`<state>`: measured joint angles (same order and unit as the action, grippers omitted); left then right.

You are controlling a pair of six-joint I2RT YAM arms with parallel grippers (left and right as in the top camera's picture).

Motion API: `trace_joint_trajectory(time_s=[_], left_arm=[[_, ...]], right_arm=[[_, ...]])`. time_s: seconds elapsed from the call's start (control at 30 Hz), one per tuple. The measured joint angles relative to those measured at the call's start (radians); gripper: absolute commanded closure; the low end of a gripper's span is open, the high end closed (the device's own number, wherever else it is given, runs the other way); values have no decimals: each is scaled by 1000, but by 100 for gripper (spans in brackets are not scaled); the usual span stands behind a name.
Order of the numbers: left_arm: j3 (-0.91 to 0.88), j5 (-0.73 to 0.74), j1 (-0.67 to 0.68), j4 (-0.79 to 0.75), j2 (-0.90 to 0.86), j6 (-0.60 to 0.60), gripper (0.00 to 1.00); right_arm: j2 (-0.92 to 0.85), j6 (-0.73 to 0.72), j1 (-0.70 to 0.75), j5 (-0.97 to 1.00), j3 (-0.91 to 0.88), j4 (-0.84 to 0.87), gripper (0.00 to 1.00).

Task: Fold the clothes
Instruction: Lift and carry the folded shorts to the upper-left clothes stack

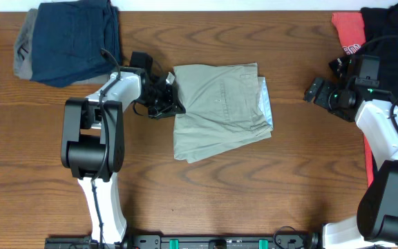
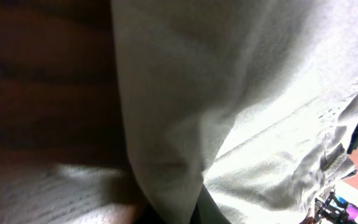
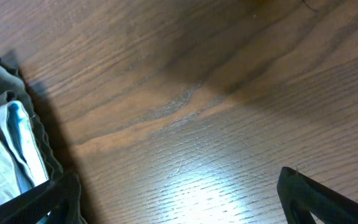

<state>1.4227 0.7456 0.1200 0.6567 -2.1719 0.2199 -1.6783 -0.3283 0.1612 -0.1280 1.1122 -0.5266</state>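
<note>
The pale khaki shorts lie folded into a rough rectangle in the middle of the wooden table, with light blue lining showing at the right edge. My left gripper is at the shorts' left edge. In the left wrist view the khaki cloth fills much of the frame and narrows down between the dark jaws, which are shut on it. My right gripper is off to the right of the shorts. It is open and empty over bare wood. The shorts' edge and lining show at the left of the right wrist view.
A folded navy-blue garment lies on a grey one at the back left. A red printed shirt and a black shirt lie at the back right, beside the right arm.
</note>
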Motion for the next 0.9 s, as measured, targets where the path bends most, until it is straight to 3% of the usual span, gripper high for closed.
trace_joint_trajectory(time_s=[0.17,0.4,0.9], left_arm=[[97,-114,3,155,-2,8,94],[371,-295,-16,329,-10,-21,94],[684,-599,-144,341,-11,-93,94]], right_arm=[[0,0,0,0,0,0,1],[0,0,0,0,0,0,1],[0,0,0,0,0,0,1]])
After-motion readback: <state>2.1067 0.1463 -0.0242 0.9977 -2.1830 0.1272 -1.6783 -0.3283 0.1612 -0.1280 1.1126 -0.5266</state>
